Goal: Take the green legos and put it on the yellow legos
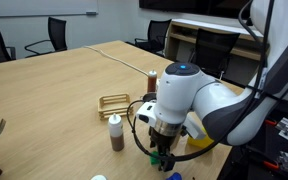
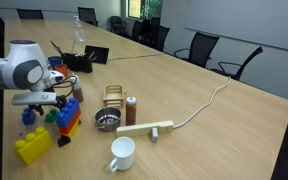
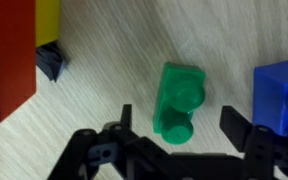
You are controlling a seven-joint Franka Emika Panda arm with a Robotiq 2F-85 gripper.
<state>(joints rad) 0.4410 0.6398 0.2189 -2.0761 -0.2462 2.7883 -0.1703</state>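
A long pale wooden conference table (image 1: 54, 85) is stretching across both exterior views. Black office chairs (image 2: 200, 46) are standing along its far edge. A plain grey wall (image 2: 254, 20) is rising behind them at upper right, and daylight is coming through a window (image 2: 144, 7) at top centre.

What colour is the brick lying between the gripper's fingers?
Bright green brick; wrist view shows it best.

Green legos (image 3: 179, 100) on wooden table (image 2: 214, 110)

Bright green legos (image 3: 179, 100), yellow legos (image 2: 31, 146), tan woodgrain table (image 2: 214, 120).
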